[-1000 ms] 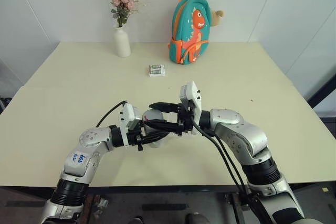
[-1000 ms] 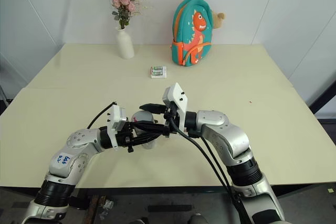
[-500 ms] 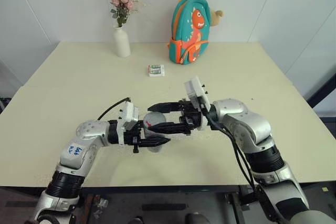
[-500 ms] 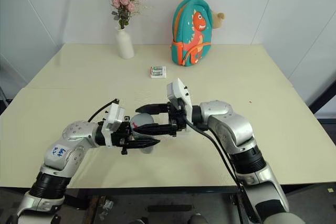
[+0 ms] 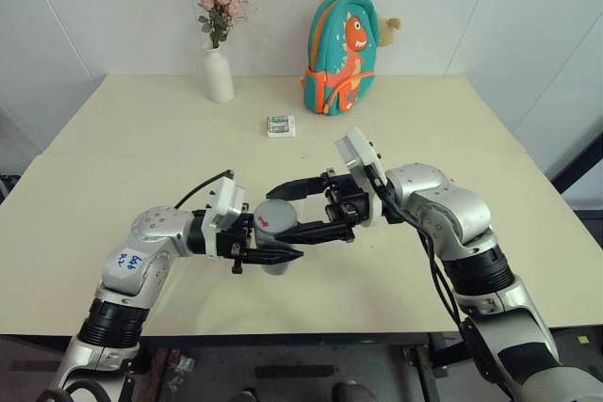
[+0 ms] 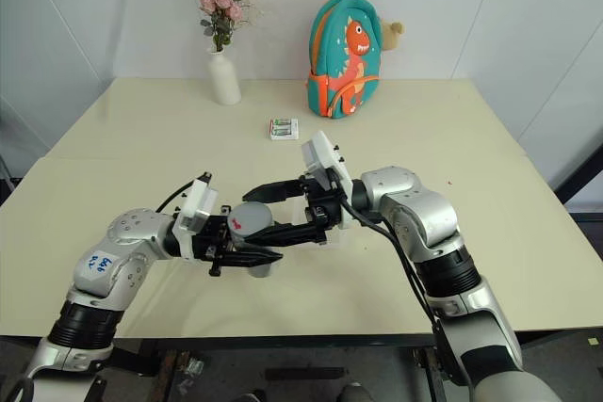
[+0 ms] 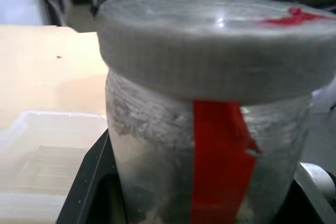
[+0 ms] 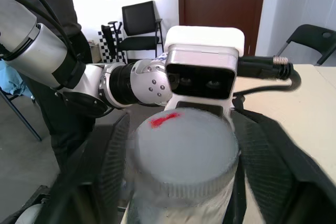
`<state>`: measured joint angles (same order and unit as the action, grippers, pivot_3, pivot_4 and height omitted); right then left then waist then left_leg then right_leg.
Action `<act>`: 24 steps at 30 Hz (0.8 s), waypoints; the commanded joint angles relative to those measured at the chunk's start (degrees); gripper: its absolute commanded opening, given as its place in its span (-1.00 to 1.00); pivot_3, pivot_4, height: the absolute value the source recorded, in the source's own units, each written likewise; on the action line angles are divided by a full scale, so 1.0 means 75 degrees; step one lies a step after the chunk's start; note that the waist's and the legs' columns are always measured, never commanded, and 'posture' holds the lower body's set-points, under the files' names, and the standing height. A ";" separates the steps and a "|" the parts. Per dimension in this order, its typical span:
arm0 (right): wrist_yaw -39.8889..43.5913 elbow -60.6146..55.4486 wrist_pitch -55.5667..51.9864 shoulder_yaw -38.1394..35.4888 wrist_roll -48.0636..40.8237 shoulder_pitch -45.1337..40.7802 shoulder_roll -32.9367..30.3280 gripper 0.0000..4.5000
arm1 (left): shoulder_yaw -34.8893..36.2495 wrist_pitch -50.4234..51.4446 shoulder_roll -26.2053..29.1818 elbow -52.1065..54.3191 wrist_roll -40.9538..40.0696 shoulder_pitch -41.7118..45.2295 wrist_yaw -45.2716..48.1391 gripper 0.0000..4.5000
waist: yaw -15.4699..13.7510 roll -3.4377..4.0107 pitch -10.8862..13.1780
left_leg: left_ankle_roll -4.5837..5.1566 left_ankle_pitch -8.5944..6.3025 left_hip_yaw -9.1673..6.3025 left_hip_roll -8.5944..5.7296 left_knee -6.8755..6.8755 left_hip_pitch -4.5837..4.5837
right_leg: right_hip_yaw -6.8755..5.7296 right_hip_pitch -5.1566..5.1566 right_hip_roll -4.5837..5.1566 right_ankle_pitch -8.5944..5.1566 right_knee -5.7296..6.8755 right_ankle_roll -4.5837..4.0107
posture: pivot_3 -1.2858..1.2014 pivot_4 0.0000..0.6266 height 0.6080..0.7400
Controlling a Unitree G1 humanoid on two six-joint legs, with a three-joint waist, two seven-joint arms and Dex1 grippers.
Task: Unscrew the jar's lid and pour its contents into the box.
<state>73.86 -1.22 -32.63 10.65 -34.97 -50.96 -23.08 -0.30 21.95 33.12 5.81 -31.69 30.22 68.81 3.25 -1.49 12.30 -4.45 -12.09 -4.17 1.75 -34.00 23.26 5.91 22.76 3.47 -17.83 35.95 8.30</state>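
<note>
The jar (image 7: 210,166) is small and clear, with a red strip on its side, and it stands upright above the table, not touching it. The lid (image 5: 278,213) is round, pale grey, with a small red mark on top, and sits on the jar. The box (image 7: 42,166), a shallow clear tray, lies on the table to the right of the jar.

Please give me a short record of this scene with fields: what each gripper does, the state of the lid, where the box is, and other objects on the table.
left gripper: shut on the jar, held above the table
right gripper: jaws open, one on each side of the lid
lid: on the jar, red mark on top
box: clear, on the table to the right of the jar
other objects: flower vase, backpack, small packet
</note>
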 commanded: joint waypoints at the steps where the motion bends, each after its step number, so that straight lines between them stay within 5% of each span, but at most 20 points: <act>1: -0.0074 -0.0253 0.0062 -0.0114 -0.0023 0.0110 -0.0005 0.98 | 0.0533 0.0037 0.0107 0.0171 -0.0290 -0.0050 -0.0258 -0.11 | 0.0002 0.0000 0.0000 | 0.0000 0.0000 0.0000 0.0000 0.0000 0.0000 | 0.0000 0.0000 0.0000 0.0000 0.0000 0.0000 | 0.03 -0.52 1.00; 24: -0.1706 0.0050 0.0686 0.0057 0.0675 -0.0093 0.1270 0.98 | 0.0252 -0.0129 -0.0178 0.0143 -0.0006 -0.0089 -0.0676 -0.11 | 0.0008 0.0000 0.0000 | -0.0002 -0.0001 0.0000 0.0000 0.0001 0.0000 | 0.0000 0.0002 0.0000 0.0000 0.0002 0.0000 | 0.03 -0.52 1.00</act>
<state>62.00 -0.82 -28.82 11.11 -30.46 -49.81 -14.30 1.35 22.04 32.12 5.99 -31.63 28.49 64.01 3.31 -1.49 12.30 -4.46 -12.10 -4.16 1.75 -34.00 23.25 5.91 22.78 3.47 -17.83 35.96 8.30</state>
